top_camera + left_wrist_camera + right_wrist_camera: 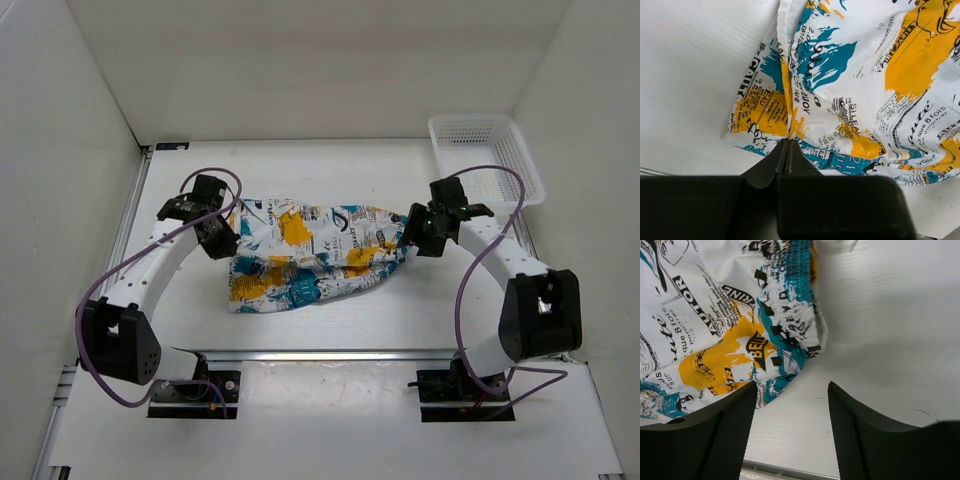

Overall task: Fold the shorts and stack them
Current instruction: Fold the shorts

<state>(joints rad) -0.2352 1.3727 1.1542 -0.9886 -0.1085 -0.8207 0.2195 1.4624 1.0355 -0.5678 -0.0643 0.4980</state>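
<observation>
The shorts (315, 255) lie crumpled across the middle of the table, white with yellow-orange, teal and black print. My left gripper (222, 238) is at their left edge. In the left wrist view its jaws (788, 145) are shut on a pinched fold of the shorts (860, 85). My right gripper (415, 235) is at the shorts' right end. In the right wrist view it is open (792, 387) and empty, just beside the gathered waistband of the shorts (785, 315), with bare table between the fingers.
A white mesh basket (487, 152) stands at the back right, close behind the right arm. White walls enclose the table on three sides. A metal rail (330, 354) runs along the near edge.
</observation>
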